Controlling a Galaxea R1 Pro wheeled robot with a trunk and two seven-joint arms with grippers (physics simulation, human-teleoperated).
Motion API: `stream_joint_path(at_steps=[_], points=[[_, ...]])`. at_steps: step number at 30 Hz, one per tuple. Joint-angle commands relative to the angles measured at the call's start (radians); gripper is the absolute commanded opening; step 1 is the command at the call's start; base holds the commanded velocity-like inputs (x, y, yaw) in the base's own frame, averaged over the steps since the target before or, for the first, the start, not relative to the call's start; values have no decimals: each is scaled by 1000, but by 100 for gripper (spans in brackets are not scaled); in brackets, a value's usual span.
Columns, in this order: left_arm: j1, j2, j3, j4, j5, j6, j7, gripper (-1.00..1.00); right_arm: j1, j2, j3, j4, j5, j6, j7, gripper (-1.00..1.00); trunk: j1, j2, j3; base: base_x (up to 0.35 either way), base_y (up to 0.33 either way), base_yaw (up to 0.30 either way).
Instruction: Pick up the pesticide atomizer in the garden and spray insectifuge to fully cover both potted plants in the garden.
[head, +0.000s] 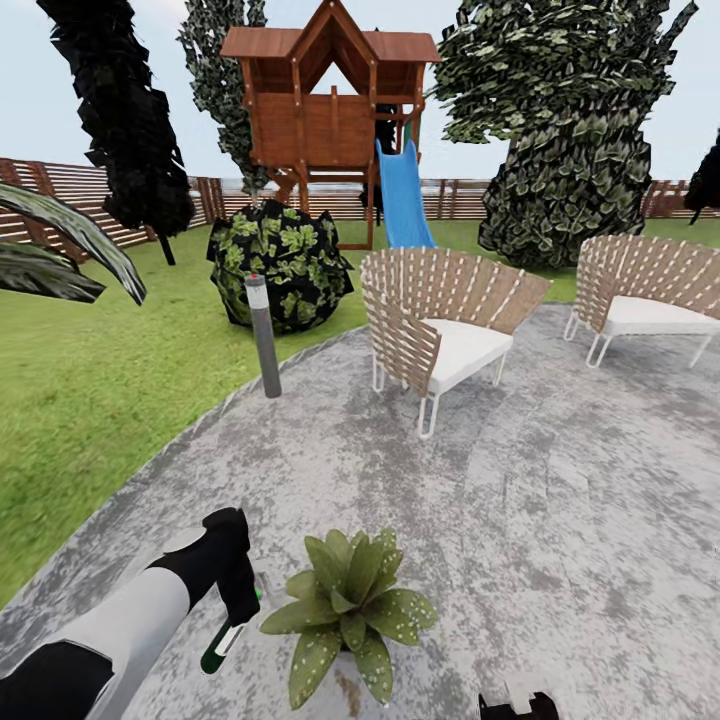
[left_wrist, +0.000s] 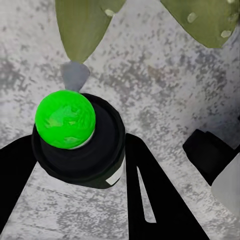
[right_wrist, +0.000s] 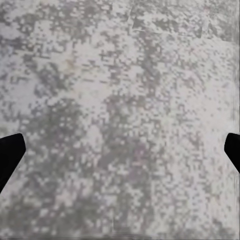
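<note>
A slim dark green pesticide atomizer (head: 224, 640) with a white label is held tilted just beside a potted plant (head: 350, 610). The plant is a rosette of pointed, pale-speckled green leaves on the grey paved patio (head: 560, 520).

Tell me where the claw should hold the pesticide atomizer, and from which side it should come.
Grip the pesticide atomizer around its dark round body, about mid-length, one finger on each flank, coming in square to its long axis. The left claw holds it that way now: the slim, straight-sided bottle sits between the fingers, and its bright green end is left free, close to the potted plant.
</note>
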Motion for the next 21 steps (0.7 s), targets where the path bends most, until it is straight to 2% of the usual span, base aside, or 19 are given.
stream_joint_path(at_steps=[1,4,8,12,16,21], points=[[0,1,-4,-3,-2,8,-6,-100,-1,0,-7,2,11,-3,-4,100,0,0,-1,5,5,-293],[11,2,-5,-1,1,8,-6,-100,-1,0,-7,1,11,-3,-4,100,0,0,-1,1,2,-298],[59,11,-5,-2,-3,8,-6,-100,-1,-1,-7,1,11,-3,-4,100,0,0,-1,0,0,-190],[65,37,0,-2,-2,8,-6,-100,-1,-2,-7,0,11,-3,-4,100,0,0,-1,0,0,-18],[65,81,2,-3,7,7,-6,-100,-1,-2,-7,0,11,-3,-4,100,0,0,-1,0,0,0],[65,71,2,-4,11,8,-9,-100,-1,-2,-7,0,11,-3,-4,100,0,0,-1,3,103,0]])
